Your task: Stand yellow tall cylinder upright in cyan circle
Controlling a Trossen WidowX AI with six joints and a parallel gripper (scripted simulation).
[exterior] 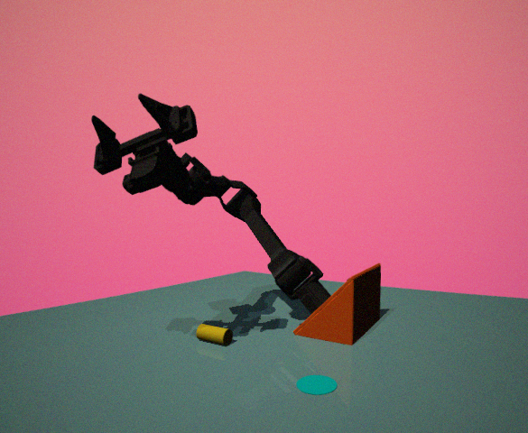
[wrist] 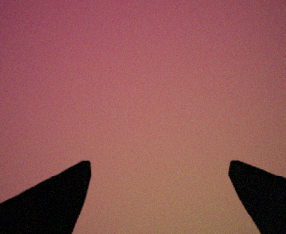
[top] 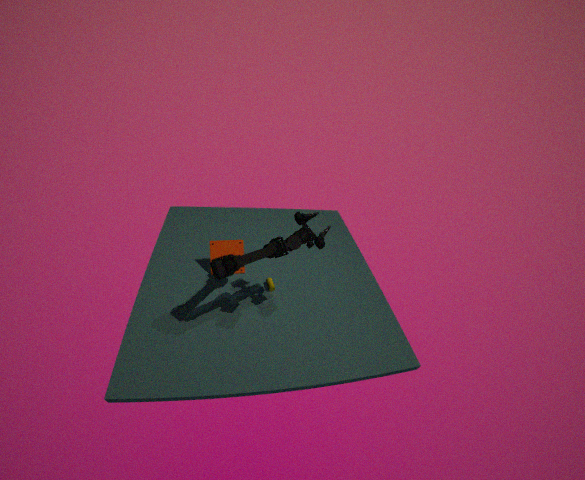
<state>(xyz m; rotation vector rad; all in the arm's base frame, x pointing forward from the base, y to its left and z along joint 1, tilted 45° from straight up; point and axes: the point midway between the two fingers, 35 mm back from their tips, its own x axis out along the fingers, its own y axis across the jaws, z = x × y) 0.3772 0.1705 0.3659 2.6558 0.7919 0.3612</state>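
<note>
The yellow cylinder lies on its side on the table. The cyan circle is flat on the table in the exterior view, to the right of the cylinder and nearer that camera; it does not show in the top view. My gripper is open and empty, raised high above the table and well away from the cylinder, with its fingers pointing upward and outward. The wrist view shows only the two fingertips against the pink background.
An orange wedge-shaped block stands on the table beside the arm's lower part. In the exterior view it is behind the cyan circle. The arm's shadow falls near the cylinder.
</note>
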